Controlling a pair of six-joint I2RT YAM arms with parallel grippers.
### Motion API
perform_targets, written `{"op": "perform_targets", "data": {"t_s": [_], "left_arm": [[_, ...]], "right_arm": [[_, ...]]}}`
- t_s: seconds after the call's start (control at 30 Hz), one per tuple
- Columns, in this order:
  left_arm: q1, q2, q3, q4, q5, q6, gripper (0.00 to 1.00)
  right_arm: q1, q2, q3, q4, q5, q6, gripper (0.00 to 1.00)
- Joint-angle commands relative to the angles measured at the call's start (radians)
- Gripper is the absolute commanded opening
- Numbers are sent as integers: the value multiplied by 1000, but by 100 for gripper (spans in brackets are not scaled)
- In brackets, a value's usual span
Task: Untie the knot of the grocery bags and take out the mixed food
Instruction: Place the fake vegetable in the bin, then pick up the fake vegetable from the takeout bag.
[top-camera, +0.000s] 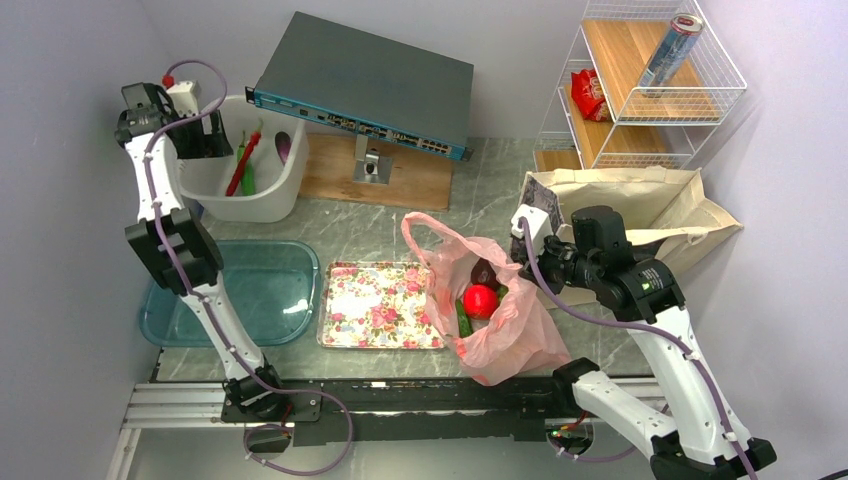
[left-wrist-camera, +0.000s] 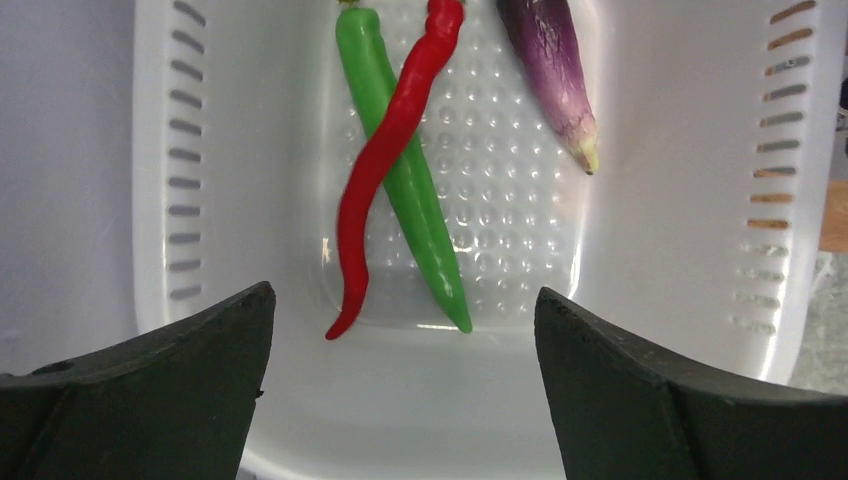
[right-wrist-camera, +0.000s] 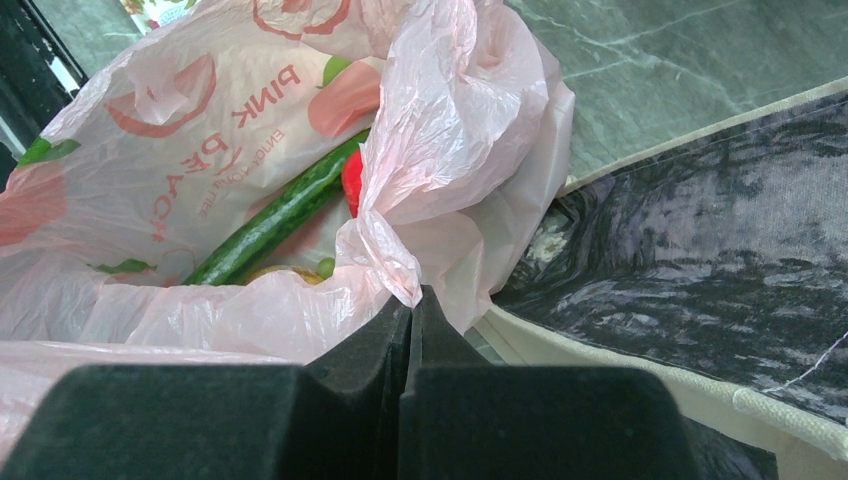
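**standingby:** Bag question. The pink bag sits mid-table between the tray and the tote. Its mouth is gaping and there's no knot that I can see. There's an apple and a plum on top, with a long green veg lower down. The right gripper is clamped shut on a pinch of the rim. The left gripper hangs wide open and empty over the basket, where a red pepper, green pepper and eggplant lie. What's the smart way to do the next grab?

**benchwarmer:** I'd hold that right pinch and lift the rim a touch so the film doesn't flop over the fruit. Bring the left in from above, jaws open, straight at the apple since it's topmost. Close on its middle, not on plastic. The risk I see is fingers snagging film and dragging the whole bag along. Lift slowly, and back off if the bag rises too. Plum next, green one last.
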Motion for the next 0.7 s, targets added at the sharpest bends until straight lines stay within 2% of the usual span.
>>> {"op": "perform_targets", "data": {"t_s": [0.0,0.07,0.13,0.17,0.2,0.23,0.3,0.37,0.4,0.47,0.57,0.67], "left_arm": [[67,-176,-5,48,129,-9,99],[105,-273,-63,108,234,-48,99],[132,-424,-195,233,371,-72,99],[134,-493,-262,278,450,-38,98],[128,-564,-315,295,587,29,97],[109,-623,-359,280,645,106,96],[26,-731,-404,148,737,341,91],[-127,-813,-434,-30,700,596,86],[-236,-849,-468,-73,652,671,81],[-453,-927,-596,-36,579,676,71],[-799,-975,-749,86,454,616,63],[-1107,-943,-872,157,342,606,59]], "right_arm": [[0,-6,27,25,7,9,0],[0,-8,21,36,-2,9,0],[0,-14,16,47,-6,9,0],[0,-19,12,52,-7,9,0],[0,-21,8,57,-11,7,0],[0,-26,6,59,-15,3,0],[0,-33,2,60,-30,-8,0],[0,-39,-3,54,-45,-26,0],[0,-42,-7,52,-49,-37,0],[1,-47,-18,42,-57,-60,0],[1,-58,-32,9,-57,-104,0],[0,-83,-34,-49,-51,-151,0]]}}
